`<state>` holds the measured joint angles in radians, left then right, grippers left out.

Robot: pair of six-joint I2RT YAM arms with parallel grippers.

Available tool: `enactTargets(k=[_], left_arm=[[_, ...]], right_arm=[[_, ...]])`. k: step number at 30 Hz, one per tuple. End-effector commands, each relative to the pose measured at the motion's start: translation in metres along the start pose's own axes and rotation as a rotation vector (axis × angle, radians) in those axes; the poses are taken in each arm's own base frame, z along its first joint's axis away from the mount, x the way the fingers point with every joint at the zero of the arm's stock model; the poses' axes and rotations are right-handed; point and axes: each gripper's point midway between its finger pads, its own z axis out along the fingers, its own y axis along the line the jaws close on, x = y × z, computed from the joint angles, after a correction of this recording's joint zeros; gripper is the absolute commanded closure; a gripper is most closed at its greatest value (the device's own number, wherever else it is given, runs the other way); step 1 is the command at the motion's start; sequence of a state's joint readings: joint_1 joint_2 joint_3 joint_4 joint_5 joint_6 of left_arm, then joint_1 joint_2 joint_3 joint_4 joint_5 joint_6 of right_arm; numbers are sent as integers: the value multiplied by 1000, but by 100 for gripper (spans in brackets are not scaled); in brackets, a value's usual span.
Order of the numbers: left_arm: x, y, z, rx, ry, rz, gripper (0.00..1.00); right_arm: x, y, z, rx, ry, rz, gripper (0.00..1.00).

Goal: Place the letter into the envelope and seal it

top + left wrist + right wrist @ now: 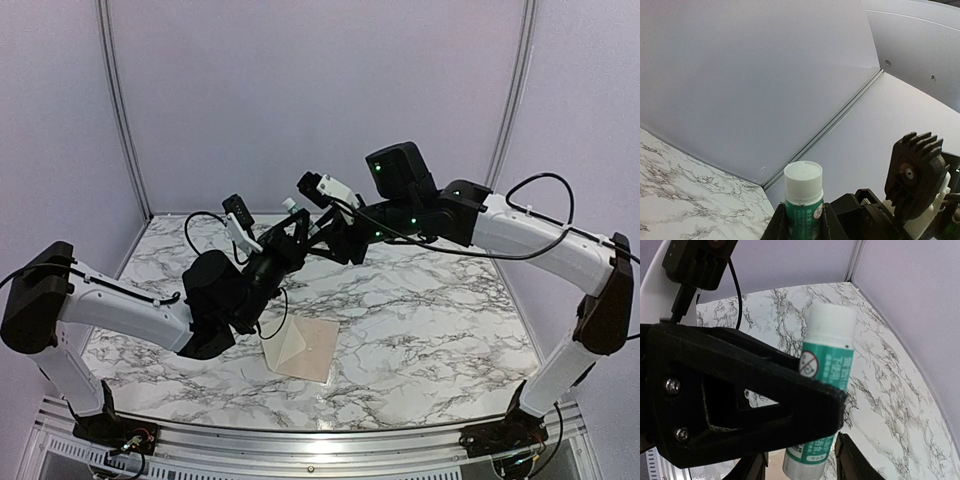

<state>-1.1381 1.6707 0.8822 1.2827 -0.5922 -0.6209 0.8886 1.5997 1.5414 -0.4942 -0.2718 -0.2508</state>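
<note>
Left gripper (802, 223): clenched on glue stick (803, 197), cap up.
Right gripper (801, 465): released, jaws straddling stick's base.
Envelope (305, 350): flat on desk (430, 320), 6 o'clock of grippers.

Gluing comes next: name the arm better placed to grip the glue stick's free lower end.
Right. The right gripper straddles that end, jaws apart, while the left gripper is shut on the middle of the glue stick.

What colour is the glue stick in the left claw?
Glue stick: green with a white cap; best in the right wrist view.
</note>
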Motion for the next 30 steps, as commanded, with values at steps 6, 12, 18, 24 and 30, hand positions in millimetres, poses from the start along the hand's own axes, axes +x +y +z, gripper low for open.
enactTargets(k=[6, 12, 18, 24, 30], left_arm=[[-5, -10, 1, 36, -22, -16, 100], [0, -12, 1, 53, -5, -16, 100], [-2, -14, -3, 66, 5, 7, 69], [-3, -16, -2, 80, 12, 23, 84], [-2, -19, -5, 101, 26, 15, 90]], right_arm=[[-20, 3, -7, -6, -44, -3, 75], [-20, 6, -8, -23, -50, 13, 95], [-16, 12, -7, -56, -45, -1, 99], [-15, 15, -7, -71, -45, 7, 99], [-17, 14, -10, -63, -49, 1, 99]])
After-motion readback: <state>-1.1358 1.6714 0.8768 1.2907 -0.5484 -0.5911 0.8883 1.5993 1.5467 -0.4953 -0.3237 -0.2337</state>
